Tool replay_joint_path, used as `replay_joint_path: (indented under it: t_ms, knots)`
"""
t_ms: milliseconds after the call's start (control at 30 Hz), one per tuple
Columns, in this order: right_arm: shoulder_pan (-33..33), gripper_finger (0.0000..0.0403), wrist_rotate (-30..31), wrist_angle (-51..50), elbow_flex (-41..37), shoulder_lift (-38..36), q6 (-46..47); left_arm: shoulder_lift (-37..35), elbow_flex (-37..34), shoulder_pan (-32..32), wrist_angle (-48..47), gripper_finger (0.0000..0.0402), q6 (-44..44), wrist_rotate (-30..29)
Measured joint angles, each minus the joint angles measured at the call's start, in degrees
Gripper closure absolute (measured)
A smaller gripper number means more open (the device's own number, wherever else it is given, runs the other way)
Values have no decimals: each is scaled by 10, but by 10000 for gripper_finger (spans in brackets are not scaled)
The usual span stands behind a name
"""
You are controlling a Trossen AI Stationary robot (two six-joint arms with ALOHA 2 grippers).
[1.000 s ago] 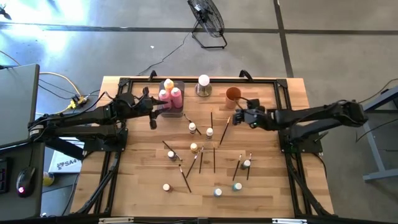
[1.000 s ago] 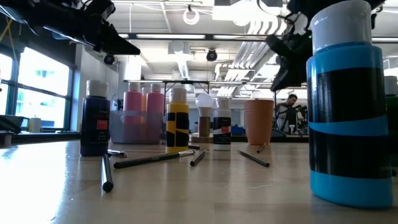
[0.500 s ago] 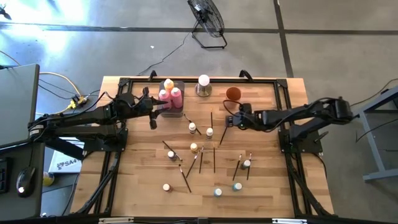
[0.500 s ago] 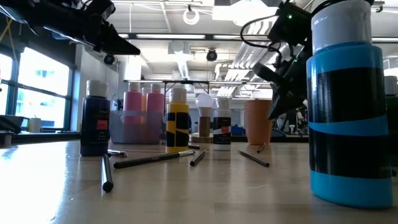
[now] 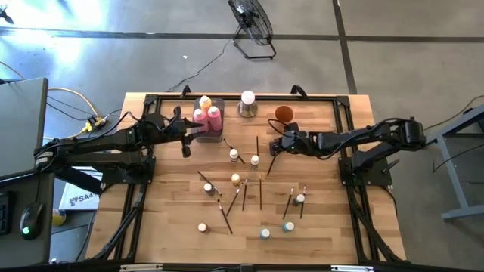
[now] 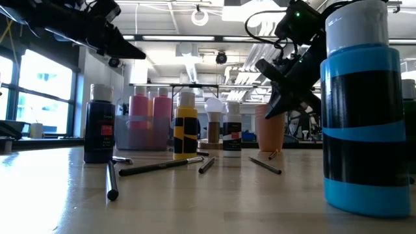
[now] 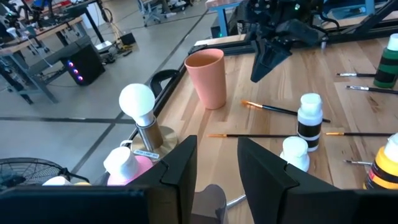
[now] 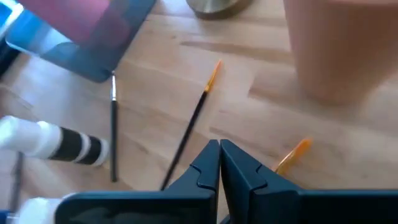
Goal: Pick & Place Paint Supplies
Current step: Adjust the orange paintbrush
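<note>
Small white-capped paint bottles [image 5: 236, 180] stand scattered on the wooden table, with thin dark brushes [image 5: 260, 193] lying flat among them. Larger pink bottles [image 5: 214, 117] stand in the grey tray [image 5: 221, 138] at the far edge. My right gripper [image 5: 274, 146] is shut and hovers above an orange-tipped brush [image 8: 292, 155] just near of the orange cup [image 5: 283, 114]; the low view shows the right gripper [image 6: 272, 112] off the table. My left gripper [image 7: 214, 167] is open and held in the air by the tray's left side.
A white ball on a metal base [image 5: 247, 103] stands between tray and cup. A black frame [image 5: 344, 113] runs around the table's edges. A blue-banded bottle [image 6: 361, 110] stands near the table's front edge, and free wood lies at the near left.
My right gripper has moved toward the table's left, away from the cup's right side, and has come down lower over the brush near the cup. The left arm has kept still.
</note>
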Motion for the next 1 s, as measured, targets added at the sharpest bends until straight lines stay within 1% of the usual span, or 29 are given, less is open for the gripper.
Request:
replay_joint_path:
  t_ms: [100, 200, 333, 433, 633, 767, 1000]
  knots:
    - [-7, 399, -15, -15, 0, 7, 69, 0, 0, 0, -2, 291, 0, 0]
    - [-6, 399, -23, -18, 0, 29, 90, 0, 0, 0, -1, 291, 0, 0]
    - [-5, 400, -71, -9, 0, 72, 116, 0, 0, 0, -1, 291, 0, 0]
    - [0, 400, -78, -2, 0, 97, 133, 0, 0, 0, -1, 291, 0, -2]
    - [13, 400, -108, 9, 22, 123, 132, 0, 0, 0, -1, 291, 0, -18]
    - [21, 400, -120, -36, 53, 128, 120, 0, 0, 0, -1, 291, 0, -19]
    - [36, 401, -133, -93, 60, 128, 139, 0, 0, 0, -1, 291, 0, -19]
